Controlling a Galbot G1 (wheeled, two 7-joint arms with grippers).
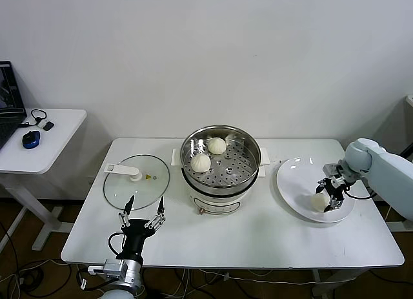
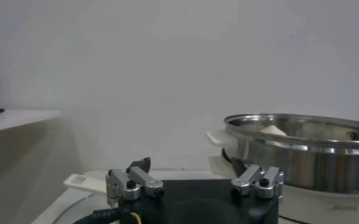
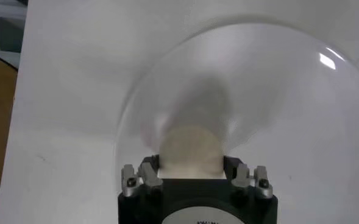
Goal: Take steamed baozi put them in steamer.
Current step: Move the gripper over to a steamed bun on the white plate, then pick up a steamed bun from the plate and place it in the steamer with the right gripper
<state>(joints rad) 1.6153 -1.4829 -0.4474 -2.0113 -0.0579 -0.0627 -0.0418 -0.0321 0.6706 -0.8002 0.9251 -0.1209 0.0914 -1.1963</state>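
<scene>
Two baozi (image 1: 208, 154) are already sitting in the steamer (image 1: 248, 155); my right gripper (image 1: 329, 200) is closing on a third on the plate (image 1: 290, 183) (left gripper (image 1: 144, 210) idling, splayed wide).

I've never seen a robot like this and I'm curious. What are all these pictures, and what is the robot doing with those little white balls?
This is a robot with two arms, and each arm ends in a gripper, a kind of two-fingered hand. The big picture is from a camera on its head, looking down at a white table. The other two come from small cameras on its wrists.

The white balls are steamed buns, called baozi. Two baozi already sit in the shiny steamer in the middle. The glass lid lies flat beside it.

The right gripper is down on the white plate, closing around another baozi. Its wrist camera shows that bun between the fingers.

The left gripper waits near the table's front edge, open and holding nothing.
</scene>
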